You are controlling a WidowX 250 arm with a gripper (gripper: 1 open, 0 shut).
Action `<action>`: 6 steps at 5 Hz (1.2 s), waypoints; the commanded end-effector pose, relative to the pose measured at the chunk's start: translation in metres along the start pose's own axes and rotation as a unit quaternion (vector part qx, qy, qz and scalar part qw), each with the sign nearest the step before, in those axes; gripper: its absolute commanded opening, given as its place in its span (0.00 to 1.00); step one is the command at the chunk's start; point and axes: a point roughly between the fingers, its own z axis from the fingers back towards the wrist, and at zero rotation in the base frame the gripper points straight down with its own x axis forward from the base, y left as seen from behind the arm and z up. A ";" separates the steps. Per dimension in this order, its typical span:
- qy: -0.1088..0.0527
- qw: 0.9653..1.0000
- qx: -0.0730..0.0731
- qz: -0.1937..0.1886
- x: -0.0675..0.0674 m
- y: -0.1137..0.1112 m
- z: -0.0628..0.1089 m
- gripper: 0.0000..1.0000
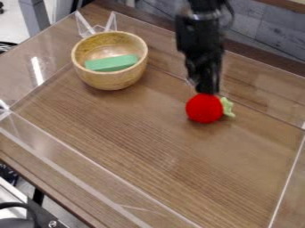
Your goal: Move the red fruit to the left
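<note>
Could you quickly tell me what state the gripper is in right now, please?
Gripper: closed and holding nothing; it hangs just above the red fruit, which lies on the table.

single cam, high front-corner view, looking down at table (143, 169)

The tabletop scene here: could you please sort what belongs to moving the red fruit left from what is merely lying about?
Belongs to the job:
- red fruit
- gripper, shut, above the fruit

Lying about:
- wooden bowl
- flat green item inside that bowl
</note>
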 end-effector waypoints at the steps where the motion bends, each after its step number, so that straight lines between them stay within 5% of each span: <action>1: 0.017 0.998 -0.048 0.024 0.002 -0.005 0.044 0.00; 2: 0.011 0.999 -0.041 0.020 -0.004 -0.004 0.017 1.00; 5: -0.011 0.999 -0.029 -0.020 0.015 -0.030 -0.037 1.00; 6: -0.011 0.999 -0.022 -0.047 0.004 -0.036 -0.033 0.00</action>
